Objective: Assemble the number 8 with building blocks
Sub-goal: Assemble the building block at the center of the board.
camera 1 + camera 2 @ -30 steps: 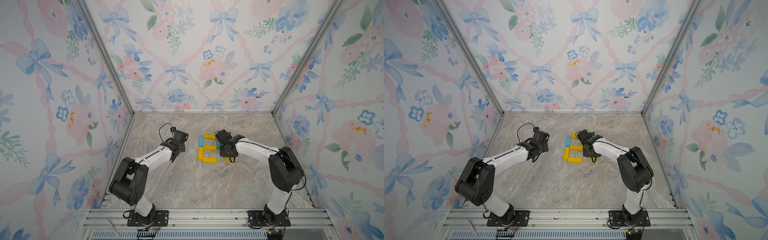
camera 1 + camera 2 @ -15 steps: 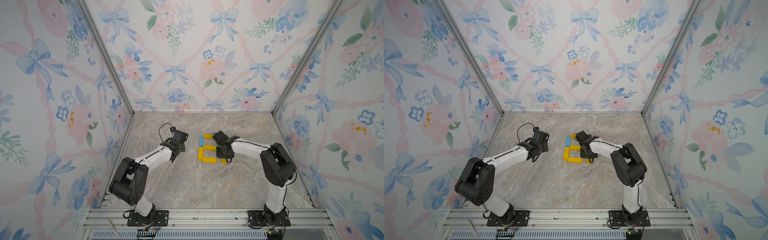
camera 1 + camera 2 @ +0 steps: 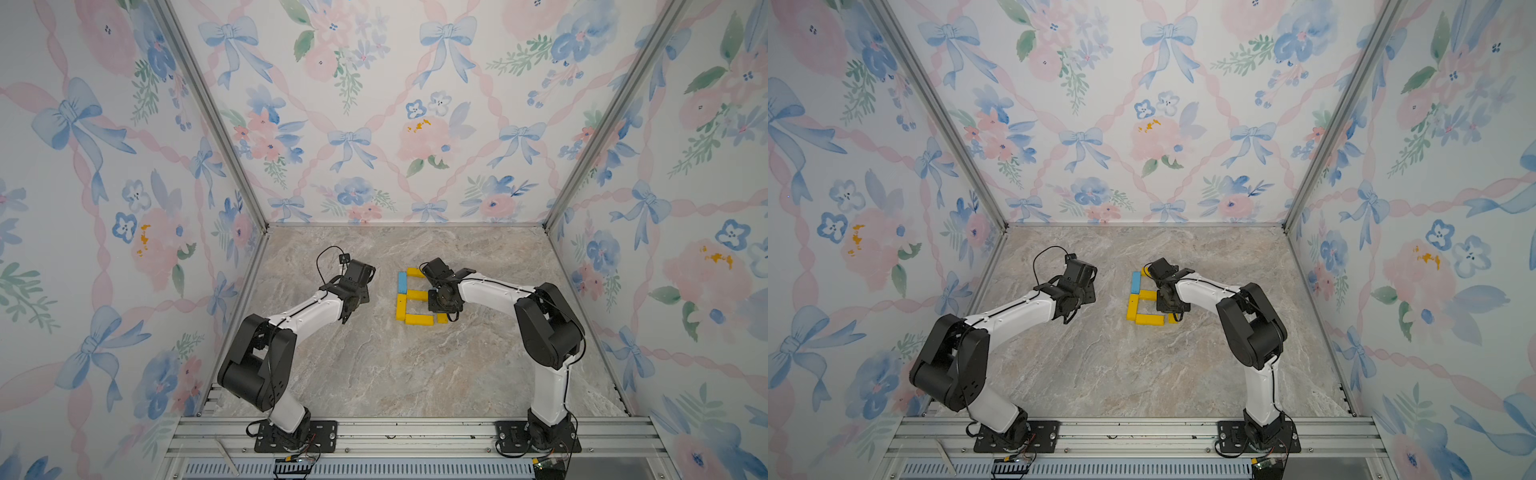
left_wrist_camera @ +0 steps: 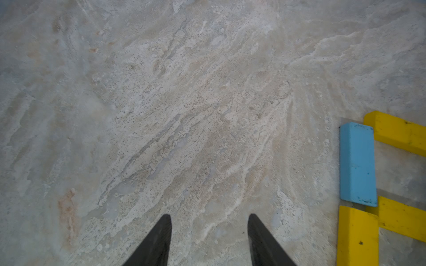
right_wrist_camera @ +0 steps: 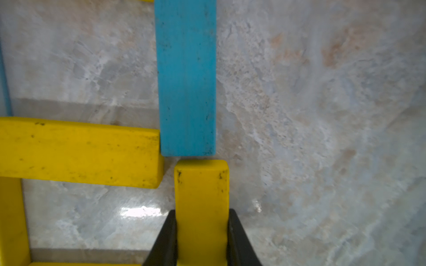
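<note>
Top views overhead, same scene – wrist cams close, facing tabletop (image 4: 161,92).

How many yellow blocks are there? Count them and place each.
5: top bar, middle bar, bottom bar, lower-left side, and lower-right side, clamped in the right gripper. The right arm may hide others.

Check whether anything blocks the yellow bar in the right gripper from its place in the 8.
Nothing visible does. The right gripper holds the yellow bar end to end with the teal bar.
</note>
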Robot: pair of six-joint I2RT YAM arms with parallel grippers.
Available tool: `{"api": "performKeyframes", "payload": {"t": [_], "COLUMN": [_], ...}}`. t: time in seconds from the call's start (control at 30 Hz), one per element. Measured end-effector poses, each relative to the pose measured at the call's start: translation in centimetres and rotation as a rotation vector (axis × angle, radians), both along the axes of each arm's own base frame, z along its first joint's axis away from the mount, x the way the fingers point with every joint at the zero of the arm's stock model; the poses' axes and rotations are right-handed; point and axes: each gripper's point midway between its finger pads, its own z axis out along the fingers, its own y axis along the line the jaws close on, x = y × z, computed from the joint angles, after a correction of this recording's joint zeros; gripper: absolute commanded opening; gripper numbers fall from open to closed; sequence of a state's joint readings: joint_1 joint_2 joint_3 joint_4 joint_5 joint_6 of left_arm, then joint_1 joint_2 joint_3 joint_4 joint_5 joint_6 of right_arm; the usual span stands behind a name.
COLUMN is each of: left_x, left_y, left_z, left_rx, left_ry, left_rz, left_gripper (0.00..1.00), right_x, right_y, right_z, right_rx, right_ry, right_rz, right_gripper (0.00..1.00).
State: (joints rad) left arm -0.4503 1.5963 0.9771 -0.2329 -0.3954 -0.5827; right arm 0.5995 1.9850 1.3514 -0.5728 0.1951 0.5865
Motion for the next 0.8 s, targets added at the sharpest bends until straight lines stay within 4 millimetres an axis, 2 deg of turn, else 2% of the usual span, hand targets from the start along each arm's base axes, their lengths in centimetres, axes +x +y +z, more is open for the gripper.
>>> {"api": "performKeyframes", "payload": {"t": [0.27, 0.47, 0.8], "left_x": [0.0, 0.0, 0.0], "left_y": [0.0, 0.0, 0.1], "left_z": [0.0, 0.0, 0.0], "left_rx": [0.000, 0.000, 0.000], "left_ry": [0.000, 0.000, 0.000], "left_rz": [0.000, 0.000, 0.002], "left_gripper": [0.56, 0.56, 0.56], "right_x": [0.2, 0.1, -0.3], "right_y": [0.3, 0.6, 1.4], "right_z": [0.0, -0.1, -0.2], "right_rx": [0.009, 0.012, 0.016], "right_ry": [0.001, 0.002, 0.004], "right_rz": [0.003, 0.003, 0.014], "right_gripper": [0.26, 0.37, 0.38]}}
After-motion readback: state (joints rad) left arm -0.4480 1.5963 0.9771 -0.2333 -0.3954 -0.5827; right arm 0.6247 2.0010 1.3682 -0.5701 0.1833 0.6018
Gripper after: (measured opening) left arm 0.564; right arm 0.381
